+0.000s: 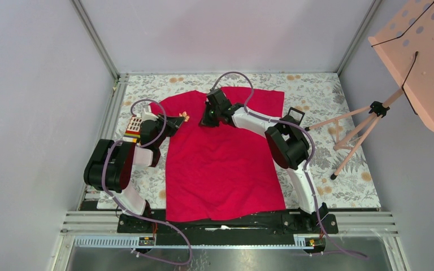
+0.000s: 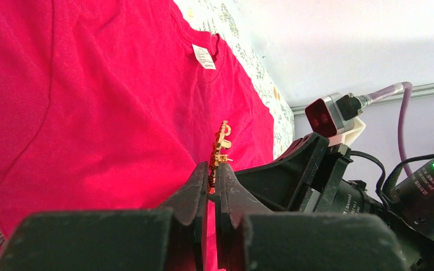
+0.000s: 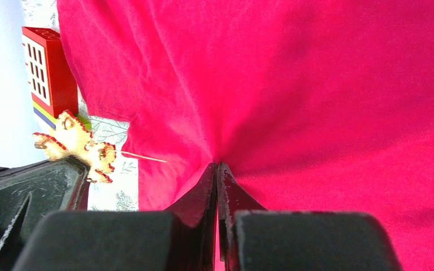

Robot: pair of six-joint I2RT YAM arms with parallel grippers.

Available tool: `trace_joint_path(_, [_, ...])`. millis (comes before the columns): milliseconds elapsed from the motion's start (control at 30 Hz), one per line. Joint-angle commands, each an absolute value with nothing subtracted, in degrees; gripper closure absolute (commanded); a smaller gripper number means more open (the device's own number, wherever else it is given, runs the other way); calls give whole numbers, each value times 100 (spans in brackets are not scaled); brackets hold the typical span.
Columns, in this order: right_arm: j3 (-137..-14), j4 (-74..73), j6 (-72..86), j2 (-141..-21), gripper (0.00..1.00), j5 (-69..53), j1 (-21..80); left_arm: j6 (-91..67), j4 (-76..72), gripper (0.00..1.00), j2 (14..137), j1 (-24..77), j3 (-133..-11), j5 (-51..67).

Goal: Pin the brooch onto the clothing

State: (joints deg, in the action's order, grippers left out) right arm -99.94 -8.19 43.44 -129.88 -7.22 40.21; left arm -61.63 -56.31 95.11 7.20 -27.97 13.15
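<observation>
The red T-shirt [image 1: 220, 164] lies flat on the floral cloth, neck at the far side. My left gripper [image 1: 182, 118] is shut on the gold-and-orange brooch [image 2: 220, 152], holding it edge-on above the shirt's left shoulder; its white neck label [image 2: 204, 56] shows beyond. My right gripper [image 1: 206, 121] is shut on a pinched fold of the T-shirt [image 3: 316, 96] near the upper chest. In the right wrist view the brooch [image 3: 79, 145] sits at the left in the left gripper's tips, its thin pin [image 3: 144, 157] pointing toward the pinched cloth, a short gap away.
A red box with a white grid face [image 1: 135, 125] stands at the shirt's left, also in the right wrist view [image 3: 48, 70]. A small black square case [image 1: 296, 117] lies right of the shirt. A pink perforated stand [image 1: 367, 121] rises at the right.
</observation>
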Motion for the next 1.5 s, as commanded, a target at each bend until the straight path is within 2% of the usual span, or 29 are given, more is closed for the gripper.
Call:
trace_joint_path(0, [-9901,-447,4546,-12455,100,-902,3970,-6196,-6118,100,9576,798,-2756,1049])
trace_joint_path(1467, [-10042,-279,4768,-12576,100,-1716,3855,-6518,-6754,100,10064,860,-2753,1168])
